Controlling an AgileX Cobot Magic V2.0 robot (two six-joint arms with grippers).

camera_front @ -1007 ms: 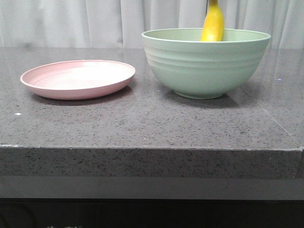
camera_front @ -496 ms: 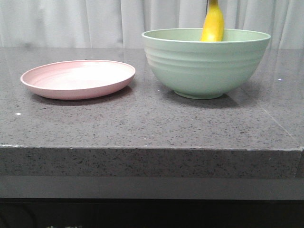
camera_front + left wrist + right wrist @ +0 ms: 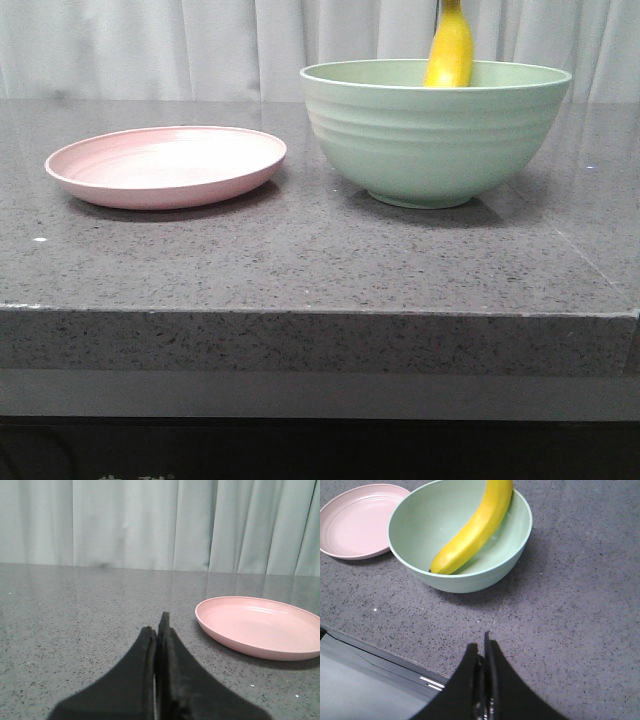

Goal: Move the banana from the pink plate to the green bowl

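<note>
Your left hand (image 3: 159, 630) has its black fingers pressed together on nothing, low over the speckled grey stone bench (image 3: 75, 610). Your right hand (image 3: 482, 647) is likewise closed and empty, held above the bench near its front edge. Beyond the left hand you see the round, shallow, pale pink matte plate (image 3: 260, 627) with nothing on it. Beyond the right hand stands the deep, ridged, mint-green matte bowl (image 3: 515, 540), just beside the plate. The curved bright yellow banana (image 3: 475, 530) lies inside the bowl, its dark tip down near the bottom and its upper end leaning past the rim.
</note>
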